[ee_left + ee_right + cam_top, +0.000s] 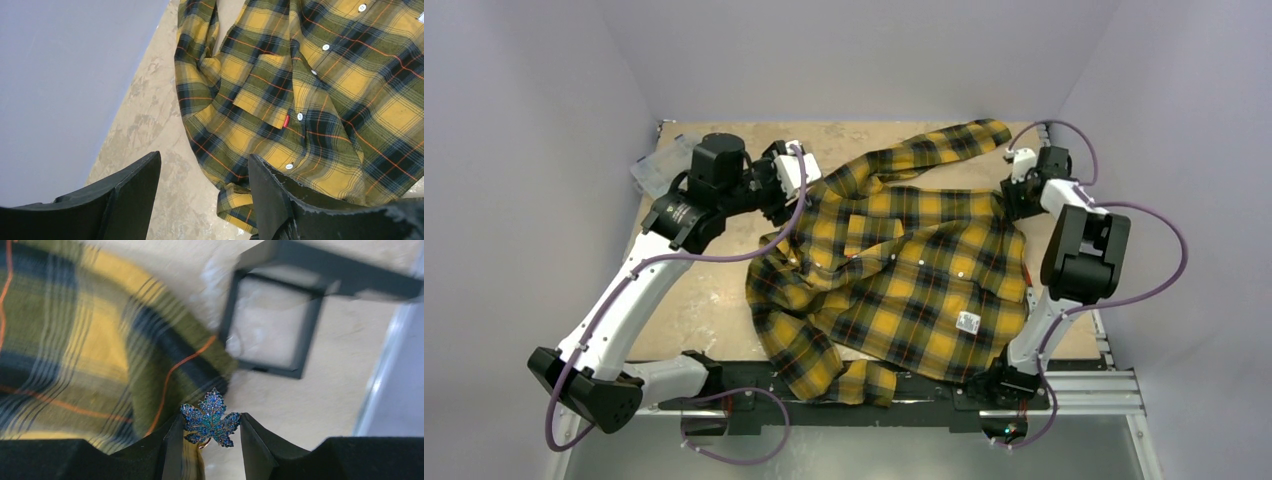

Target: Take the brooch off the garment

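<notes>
The garment is matt woven cloth. The brooch glitters with small blue stones set in metal. The table looks rough, worn and matt.

Garment spread on table, brooch between right jaws, beside garment's edge, frame beyond.

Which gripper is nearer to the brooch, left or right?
Right. The right gripper has the brooch between its fingers at the garment's edge. The left gripper hangs open by the garment's opposite side, with no brooch in its view.
</notes>
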